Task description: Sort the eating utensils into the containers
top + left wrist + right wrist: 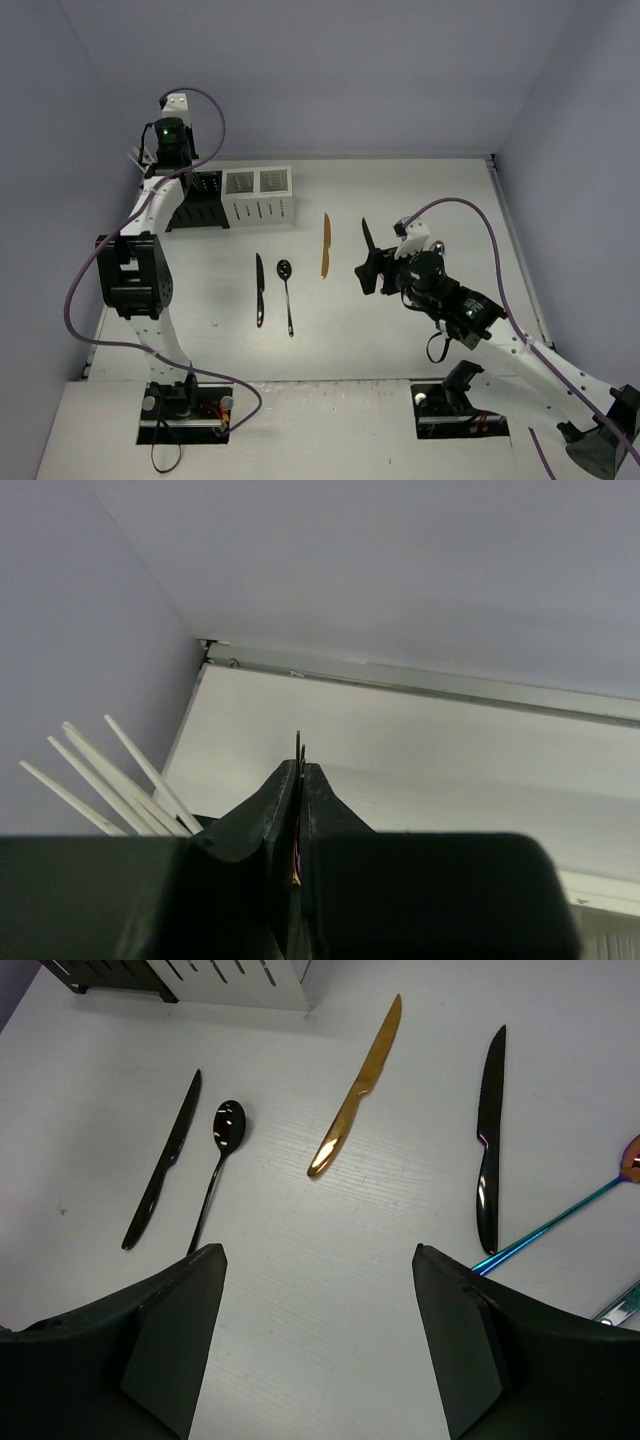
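Note:
My left gripper [300, 767] is raised near the back left corner, above the black container [200, 202], and is shut on a thin utensil seen edge-on, its tip [299, 744] poking out. Pale chopsticks [115, 780] stick up beside it. The white container [258, 195] stands next to the black one. My right gripper [318, 1255] hovers open over bare table. Ahead of it lie a black knife [165, 1165], a black spoon [222, 1155], a gold knife [355, 1095] and a second black knife [488, 1150]. An iridescent blue spoon [560, 1220] lies at its right.
Grey walls close in the table at the back and both sides. Another blue handle [625, 1302] shows at the right edge of the right wrist view. The right arm [470, 315] reaches in over the table's right half.

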`<control>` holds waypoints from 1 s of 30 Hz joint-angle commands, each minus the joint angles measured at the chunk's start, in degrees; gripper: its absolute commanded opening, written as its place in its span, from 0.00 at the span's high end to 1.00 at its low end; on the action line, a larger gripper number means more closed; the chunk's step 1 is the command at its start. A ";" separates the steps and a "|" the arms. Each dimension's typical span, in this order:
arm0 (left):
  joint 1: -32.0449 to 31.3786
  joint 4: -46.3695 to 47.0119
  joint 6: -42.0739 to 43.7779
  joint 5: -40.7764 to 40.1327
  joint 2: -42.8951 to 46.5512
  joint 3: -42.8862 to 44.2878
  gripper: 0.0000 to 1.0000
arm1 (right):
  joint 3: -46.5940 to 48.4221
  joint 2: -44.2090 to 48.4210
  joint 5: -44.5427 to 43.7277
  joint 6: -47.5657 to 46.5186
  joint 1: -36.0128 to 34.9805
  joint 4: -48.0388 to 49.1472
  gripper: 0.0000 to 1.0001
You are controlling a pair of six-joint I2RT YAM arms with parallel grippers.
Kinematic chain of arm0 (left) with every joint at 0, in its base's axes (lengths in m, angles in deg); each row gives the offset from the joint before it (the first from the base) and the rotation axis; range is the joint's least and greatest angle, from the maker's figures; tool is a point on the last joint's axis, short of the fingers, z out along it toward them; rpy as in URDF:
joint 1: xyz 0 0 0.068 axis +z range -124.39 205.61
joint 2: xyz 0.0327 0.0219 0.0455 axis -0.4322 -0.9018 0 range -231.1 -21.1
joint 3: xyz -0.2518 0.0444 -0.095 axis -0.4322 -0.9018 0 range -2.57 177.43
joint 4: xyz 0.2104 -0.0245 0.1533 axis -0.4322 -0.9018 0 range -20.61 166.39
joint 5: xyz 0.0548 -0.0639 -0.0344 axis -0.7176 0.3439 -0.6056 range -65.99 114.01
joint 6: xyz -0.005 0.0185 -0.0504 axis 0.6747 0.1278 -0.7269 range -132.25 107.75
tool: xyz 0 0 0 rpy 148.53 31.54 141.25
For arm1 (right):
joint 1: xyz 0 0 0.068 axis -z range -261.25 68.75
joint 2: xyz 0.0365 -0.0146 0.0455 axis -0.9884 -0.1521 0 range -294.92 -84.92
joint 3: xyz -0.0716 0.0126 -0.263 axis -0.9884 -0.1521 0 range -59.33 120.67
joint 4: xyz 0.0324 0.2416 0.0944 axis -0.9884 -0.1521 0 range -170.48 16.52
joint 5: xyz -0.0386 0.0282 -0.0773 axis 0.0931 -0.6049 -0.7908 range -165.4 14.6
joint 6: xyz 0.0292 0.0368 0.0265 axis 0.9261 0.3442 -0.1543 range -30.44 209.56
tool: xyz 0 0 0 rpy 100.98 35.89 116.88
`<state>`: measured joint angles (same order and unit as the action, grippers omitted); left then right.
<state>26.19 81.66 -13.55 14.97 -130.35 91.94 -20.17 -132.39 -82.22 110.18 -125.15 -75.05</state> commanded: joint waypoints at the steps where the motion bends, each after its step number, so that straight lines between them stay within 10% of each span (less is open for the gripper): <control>1: 1.09 6.60 0.52 0.36 7.00 3.29 1.00 | 0.37 0.54 -1.77 1.11 0.31 2.18 0.27; 13: 1.18 7.56 -1.56 0.25 4.03 -1.64 0.82 | -0.22 0.66 -7.04 3.49 0.50 -1.52 0.27; 20: 1.27 6.32 -3.69 1.21 9.10 -2.29 0.53 | -0.39 -0.07 -8.47 5.02 0.83 -2.39 0.27; 30: -9.82 -26.23 -22.49 4.90 22.72 -7.02 0.38 | -0.37 -1.13 -10.55 6.84 1.10 -2.95 0.27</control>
<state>24.64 68.04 -27.78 17.80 -115.91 87.67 -20.78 -132.40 -89.69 115.44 -124.51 -79.38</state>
